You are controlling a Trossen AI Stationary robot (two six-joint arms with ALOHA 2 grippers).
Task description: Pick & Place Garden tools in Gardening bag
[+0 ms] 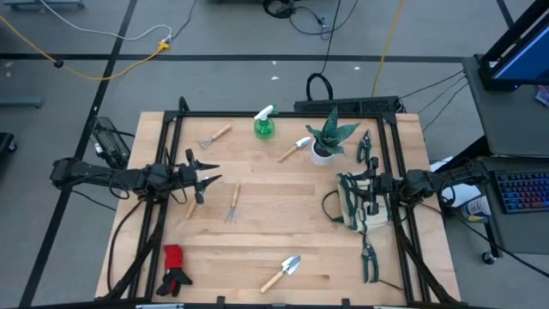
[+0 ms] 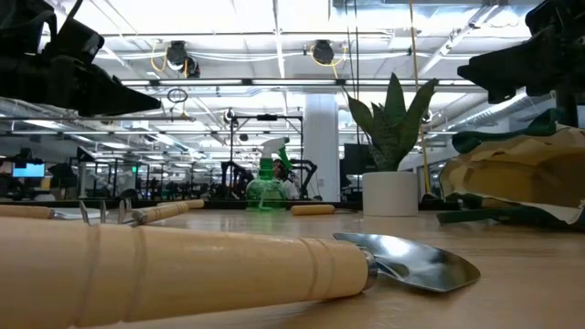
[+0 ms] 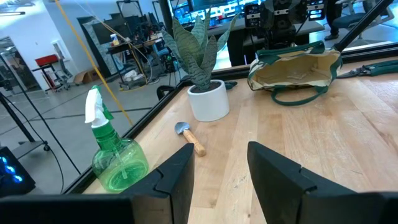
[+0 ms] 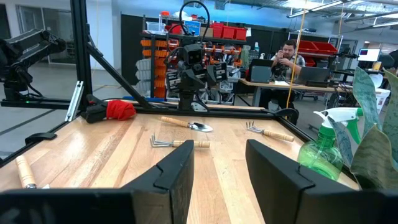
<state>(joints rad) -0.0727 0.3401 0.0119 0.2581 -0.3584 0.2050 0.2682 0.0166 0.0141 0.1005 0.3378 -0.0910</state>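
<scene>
The beige-and-green gardening bag [image 1: 353, 208] rests on the table at the right, with my open right gripper [image 1: 364, 183] held level just above it, touching nothing. My left gripper [image 1: 208, 174] hovers open and level at the table's left. Lying flat on the wood are a rake [image 1: 214, 136], a fork [image 1: 232, 202], a trowel [image 1: 296, 148], another trowel [image 1: 283, 271] and pruning shears [image 1: 364, 146]. The green spray bottle [image 1: 264, 125] stands upright at the far edge. The red-and-black gloves [image 1: 174, 268] lie at the near left.
A spiky plant in a white pot [image 1: 328, 142] stands beside the bag's far side. A second pair of shears [image 1: 369, 257] lies near the bag. A wooden-handled tool [image 1: 190, 206] lies under the left gripper. A black frame [image 1: 283, 114] borders the table.
</scene>
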